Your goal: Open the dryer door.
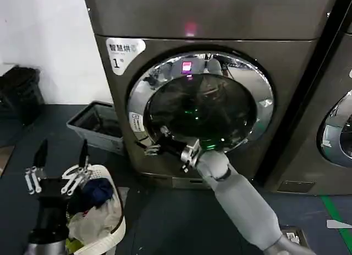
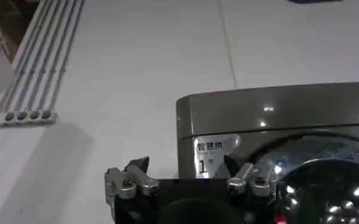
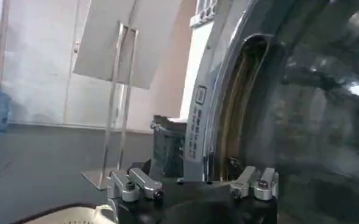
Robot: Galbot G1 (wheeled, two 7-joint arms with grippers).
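Reach step: right gripper [image 1: 154,142], fingers spread, meets dryer door [image 1: 201,103] at eight o'clock; next, hook and pull.

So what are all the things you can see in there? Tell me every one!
dryer: one, dark grey-brown, straight ahead, with a small pink light on top
dryer door: one, shiny chrome ring around dark glass, on the dryer's front
sticker: one, white, marked "1", upper left of the door
neighbouring machine: one, dark with a chrome-ringed door, at the right edge
grey bin: one, on the floor left of the dryer
laundry basket: one, white, holding clothes, on the floor at lower left
left gripper: one, black fingers, open, raised above the basket
right gripper: one, at the door's lower left rim, open
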